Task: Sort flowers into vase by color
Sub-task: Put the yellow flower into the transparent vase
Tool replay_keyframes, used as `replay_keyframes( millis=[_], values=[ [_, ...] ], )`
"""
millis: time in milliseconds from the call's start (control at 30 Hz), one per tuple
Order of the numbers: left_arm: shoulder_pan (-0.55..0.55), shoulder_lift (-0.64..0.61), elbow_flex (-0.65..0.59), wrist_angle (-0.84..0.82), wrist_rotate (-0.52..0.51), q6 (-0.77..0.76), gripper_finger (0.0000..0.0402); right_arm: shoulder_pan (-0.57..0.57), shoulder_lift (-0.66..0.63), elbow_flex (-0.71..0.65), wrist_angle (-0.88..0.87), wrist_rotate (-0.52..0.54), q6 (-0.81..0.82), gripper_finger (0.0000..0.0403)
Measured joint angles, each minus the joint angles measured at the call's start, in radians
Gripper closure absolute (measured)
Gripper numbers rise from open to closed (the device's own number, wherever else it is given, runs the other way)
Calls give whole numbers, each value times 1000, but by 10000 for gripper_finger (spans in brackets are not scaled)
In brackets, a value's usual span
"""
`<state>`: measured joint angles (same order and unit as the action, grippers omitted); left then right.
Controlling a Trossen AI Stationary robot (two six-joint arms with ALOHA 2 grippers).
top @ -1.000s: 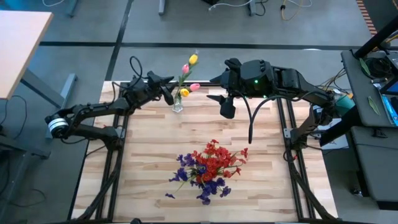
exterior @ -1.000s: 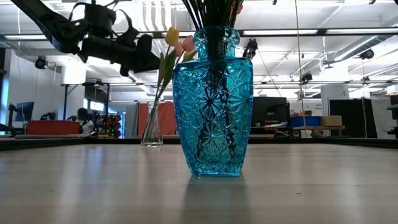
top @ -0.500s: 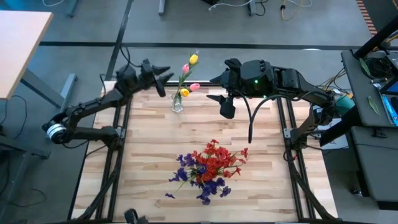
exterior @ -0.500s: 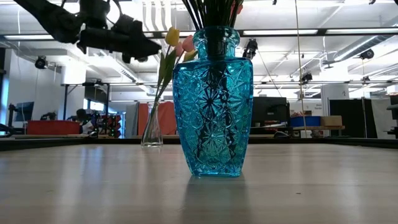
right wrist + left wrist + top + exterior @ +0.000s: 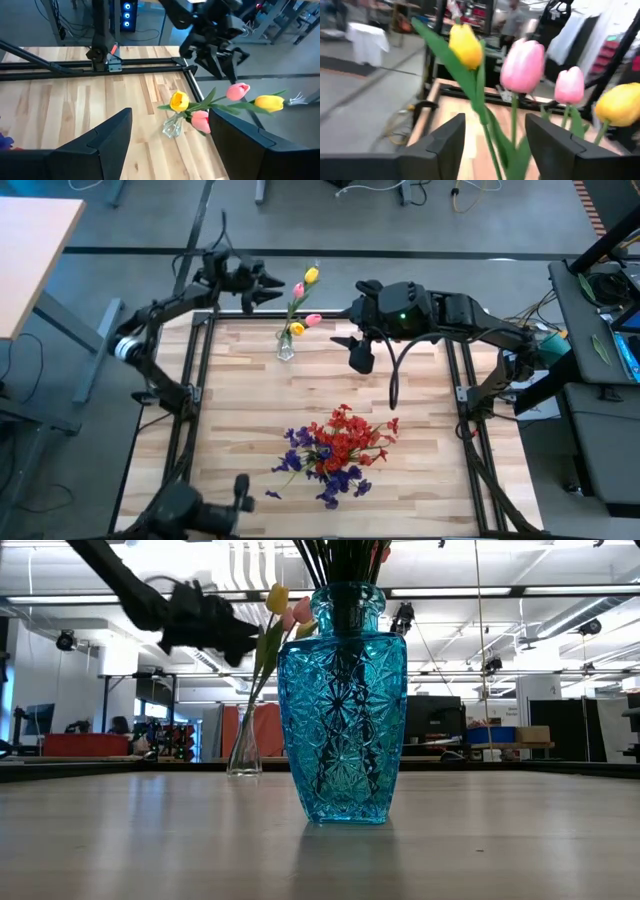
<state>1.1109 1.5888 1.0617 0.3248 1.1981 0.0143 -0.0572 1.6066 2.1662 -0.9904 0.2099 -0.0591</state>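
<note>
Tabletop point(image 5: 240, 410): pale wood planks inside a dark metal frame; grey floor around it, and part of a lighter wooden desk point(image 5: 30, 260) off to the left in the high view.
Room: the low view looks across the tabletop into a large workshop hall with ceiling lights, shelving and red cabinets far back; details there are too small to make out.
Blue vase point(image 5: 343, 705): cut-glass, upright near the front of the tabletop, dark stems rising from its neck. Only the low view shows the glass; from above it is hidden under its red flowers point(image 5: 345, 438) and purple flowers point(image 5: 300, 460).
Clear vase point(image 5: 286, 348): small, upright near the far edge, holding the tulips, two yellow and two pink. High view: top yellow tulip point(image 5: 311, 275), pink tulip point(image 5: 298, 289) just below it.
Left pincer point(image 5: 262, 286): raised off the far left corner, just beside the tulip heads, not touching them. Left wrist view shows its fingers point(image 5: 442, 142) spread apart with stems between them and nothing gripped.
Right pincer point(image 5: 352, 352): hangs over the far part of the tabletop, right of the clear vase. Right wrist view shows its fingers point(image 5: 112, 132) wide apart and empty, with the left pincer visible beyond the tulips.
</note>
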Motion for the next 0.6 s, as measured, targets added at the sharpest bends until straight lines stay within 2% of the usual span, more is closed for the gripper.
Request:
replay_keyframes(
  millis=[233, 600],
  values=[
    [1, 138, 114, -6, 81, -23, 172, 0, 0, -12, 0, 1, 45, 147],
    [-3, 184, 143, -5, 128, -24, 168, 0, 0, -14, 1, 1, 61, 145]
  ],
)
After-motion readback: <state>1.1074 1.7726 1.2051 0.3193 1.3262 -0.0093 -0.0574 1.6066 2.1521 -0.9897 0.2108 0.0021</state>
